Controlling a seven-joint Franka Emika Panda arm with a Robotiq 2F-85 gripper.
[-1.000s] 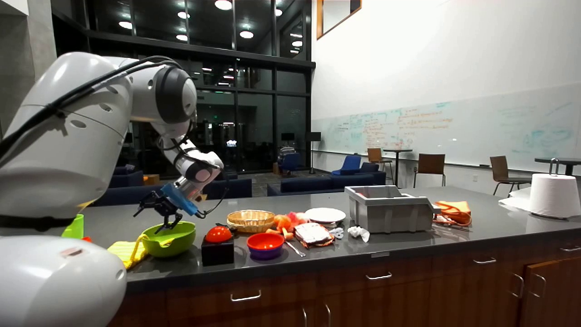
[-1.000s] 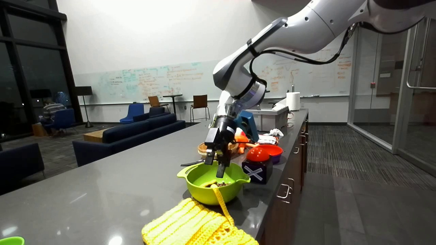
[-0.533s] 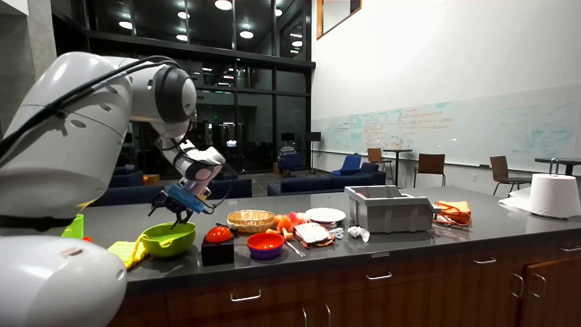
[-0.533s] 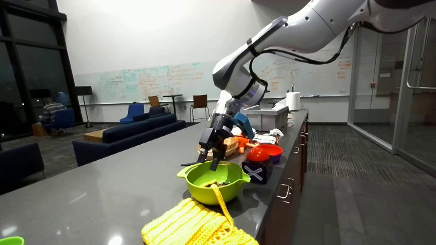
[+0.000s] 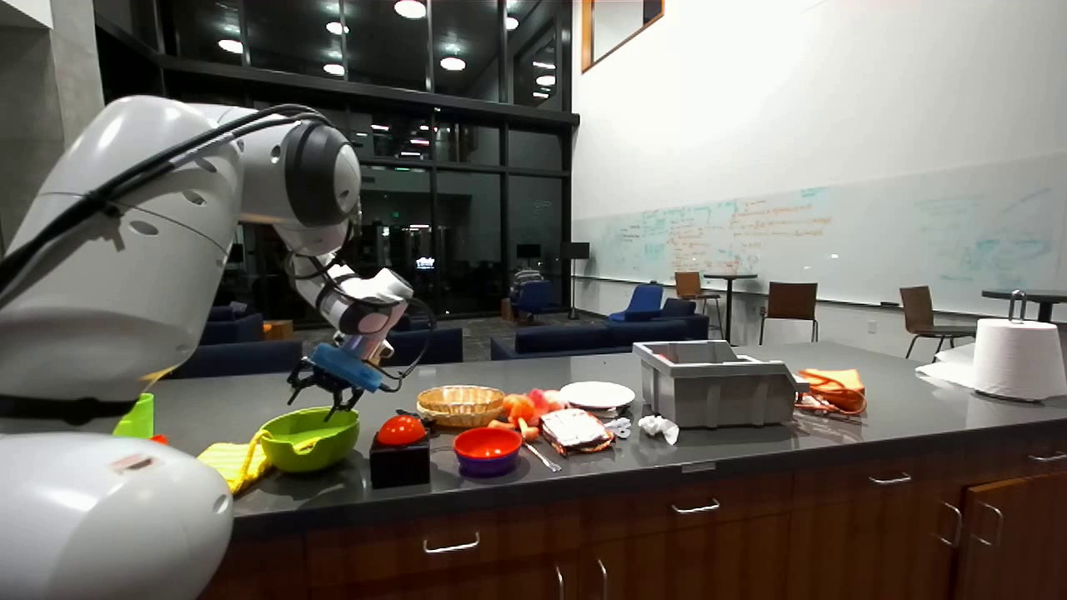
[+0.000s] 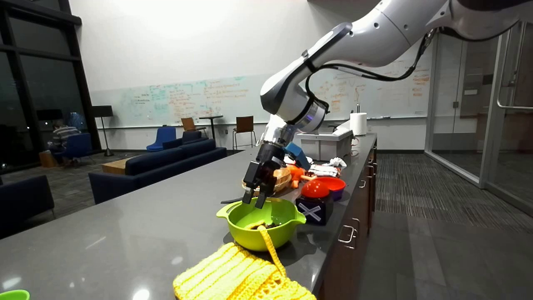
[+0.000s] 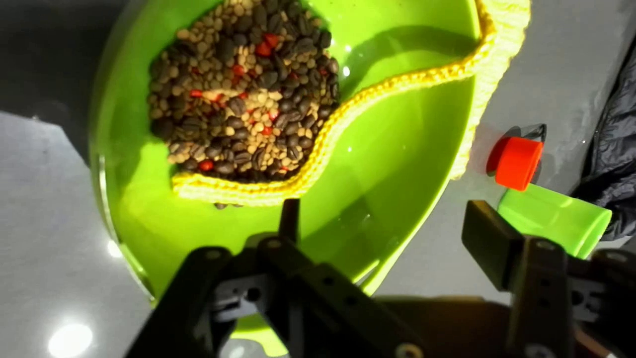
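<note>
My gripper (image 7: 387,221) is open with nothing between its fingers. In both exterior views it hangs tilted just above the rim of a green bowl (image 5: 313,452) (image 6: 262,241), with its tips (image 6: 254,201) near the rim's far side. In the wrist view one finger is over the bowl (image 7: 402,134) and the other is outside its rim, over the counter. The bowl holds a heap of dark beans, tan grains and red bits (image 7: 243,99). A yellow knitted strap (image 7: 330,132) runs over the rim onto the heap. It joins a yellow knitted cloth (image 6: 237,277) beside the bowl.
A black box with a red dome (image 5: 401,442), a red and purple bowl (image 5: 488,454) and a wicker basket (image 5: 461,407) stand near the bowl. Farther along are a white plate (image 5: 596,393) and a grey bin (image 5: 729,400). A green cup (image 7: 554,219) and red piece (image 7: 519,164) lie beyond the bowl.
My gripper has turned and come down slightly. Its tips have moved from above the bowl to about rim height, rightward in an exterior view. The bowl and strap have not visibly moved.
</note>
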